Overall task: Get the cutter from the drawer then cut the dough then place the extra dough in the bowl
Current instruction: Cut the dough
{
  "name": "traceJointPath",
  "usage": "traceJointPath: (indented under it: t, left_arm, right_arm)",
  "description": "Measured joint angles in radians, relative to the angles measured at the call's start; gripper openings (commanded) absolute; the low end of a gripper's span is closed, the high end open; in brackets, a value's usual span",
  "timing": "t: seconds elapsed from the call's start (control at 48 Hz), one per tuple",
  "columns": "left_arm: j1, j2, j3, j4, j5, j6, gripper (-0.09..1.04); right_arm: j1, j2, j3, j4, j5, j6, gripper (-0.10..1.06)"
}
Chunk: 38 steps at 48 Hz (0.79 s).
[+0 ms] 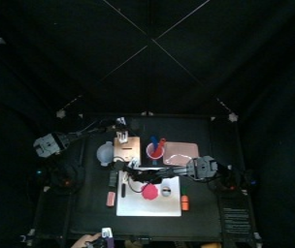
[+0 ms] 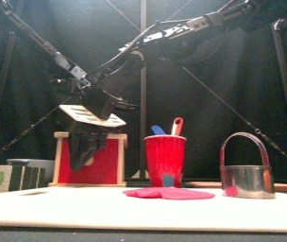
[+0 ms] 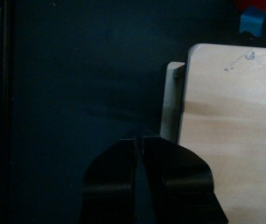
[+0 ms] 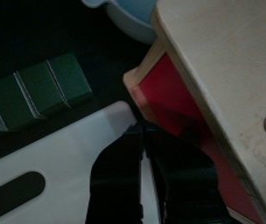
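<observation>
Jaws pressed together and empty, we seem to brace the pale wooden box with the left gripper while the right gripper nudges its red drawer front, the round metal cutter already standing on the white board.

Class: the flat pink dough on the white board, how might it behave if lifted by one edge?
The dough lies thin and flat, edges uneven, so it would probably droop, not stay stiff. Spread on the white board, it seems likelier to drag than roll.
</observation>
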<state>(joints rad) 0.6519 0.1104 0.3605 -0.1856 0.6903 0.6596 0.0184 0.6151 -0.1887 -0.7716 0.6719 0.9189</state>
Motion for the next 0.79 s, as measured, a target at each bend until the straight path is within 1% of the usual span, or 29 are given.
traceJointPath:
  t: [0.229, 0.521, 0.688, 0.792]
  left_arm:
    - [-0.002, 0.005, -0.002, -0.034, 0.002, 0.025, 0.48]
    - [-0.017, 0.005, -0.014, -0.044, 0.003, 0.044, 0.48]
    - [-0.018, 0.005, -0.014, -0.054, -0.008, 0.043, 0.48]
    - [-0.017, 0.003, -0.014, -0.063, -0.037, 0.034, 0.48]
  right_arm:
    - [0.0, 0.0, 0.002, -0.002, 0.006, 0.002, 0.34]
    - [0.0, 0.002, -0.003, -0.002, 0.035, 0.002, 0.34]
    - [-0.002, 0.002, -0.008, 0.008, 0.034, 0.003, 0.34]
    - [0.005, 0.002, -0.008, 0.026, 0.031, 0.002, 0.34]
